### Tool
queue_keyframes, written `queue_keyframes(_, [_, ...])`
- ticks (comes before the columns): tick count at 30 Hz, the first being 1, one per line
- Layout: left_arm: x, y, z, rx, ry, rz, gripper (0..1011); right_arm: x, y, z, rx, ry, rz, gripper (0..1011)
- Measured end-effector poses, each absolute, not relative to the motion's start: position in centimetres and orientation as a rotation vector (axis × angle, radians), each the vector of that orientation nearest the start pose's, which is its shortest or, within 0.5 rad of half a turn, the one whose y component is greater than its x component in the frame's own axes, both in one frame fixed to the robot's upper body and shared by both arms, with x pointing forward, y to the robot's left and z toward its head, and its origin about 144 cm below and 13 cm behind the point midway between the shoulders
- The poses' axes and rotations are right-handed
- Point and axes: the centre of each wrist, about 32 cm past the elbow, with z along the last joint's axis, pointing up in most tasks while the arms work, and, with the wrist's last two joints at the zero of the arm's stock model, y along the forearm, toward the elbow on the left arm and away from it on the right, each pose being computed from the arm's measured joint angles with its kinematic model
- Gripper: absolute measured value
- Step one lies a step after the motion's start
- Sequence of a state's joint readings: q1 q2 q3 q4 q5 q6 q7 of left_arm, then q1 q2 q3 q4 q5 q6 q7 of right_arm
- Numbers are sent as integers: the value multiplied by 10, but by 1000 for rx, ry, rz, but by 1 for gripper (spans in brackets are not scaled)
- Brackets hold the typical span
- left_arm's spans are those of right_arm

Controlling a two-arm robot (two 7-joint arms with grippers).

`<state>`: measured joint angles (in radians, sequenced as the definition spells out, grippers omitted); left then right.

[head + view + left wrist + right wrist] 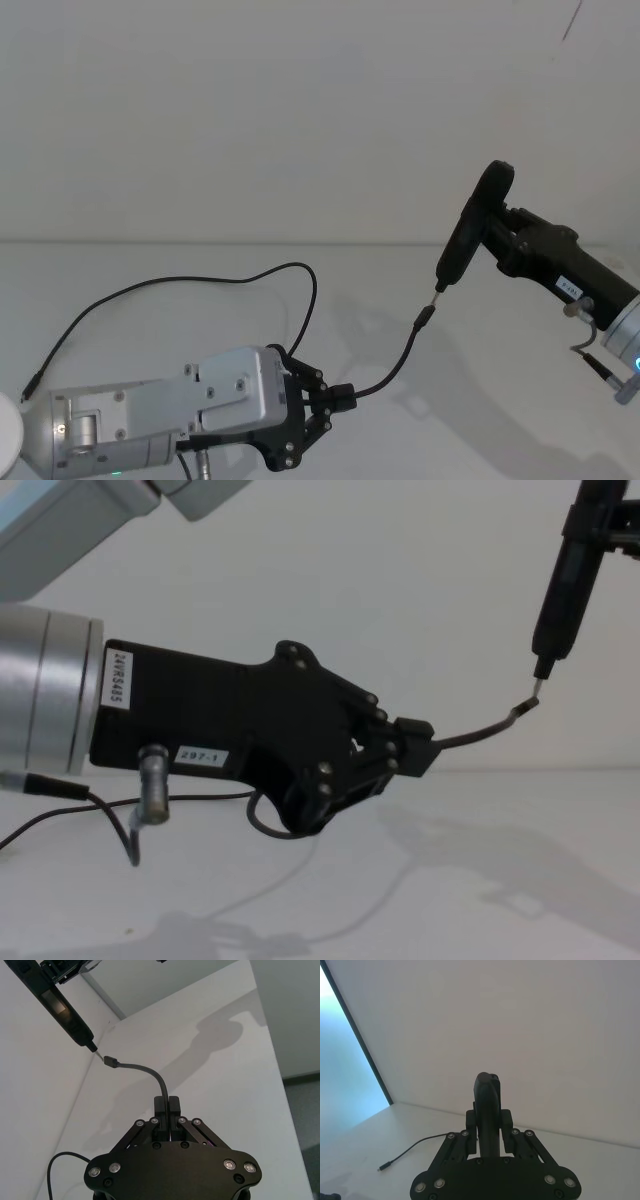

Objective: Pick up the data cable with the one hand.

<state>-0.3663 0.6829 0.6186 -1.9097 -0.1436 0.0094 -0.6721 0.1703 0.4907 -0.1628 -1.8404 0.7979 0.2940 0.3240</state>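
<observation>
My left gripper, the large black one labelled "297-1", is shut on the data cable a short way behind its plug. It holds that end lifted off the white table. The small dark plug curves up to just under the pale tip of a slim black tool. My right gripper is shut on that tool at the upper right. The left wrist view shows the left gripper, the cable and the tool. From the chest, the left gripper holds the cable below the tool.
The cable's remaining length loops back over the table to its far end at the left. A white rounded object sits at the lower left edge. A short grey wire hangs from the right arm's connector.
</observation>
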Motion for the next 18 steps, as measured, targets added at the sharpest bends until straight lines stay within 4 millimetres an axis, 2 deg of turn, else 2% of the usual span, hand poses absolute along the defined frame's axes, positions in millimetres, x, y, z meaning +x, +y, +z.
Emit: queue_keyframes(18, [464,208,1286,311,-579,254,40,477,-282,1283,202,148,-879,283])
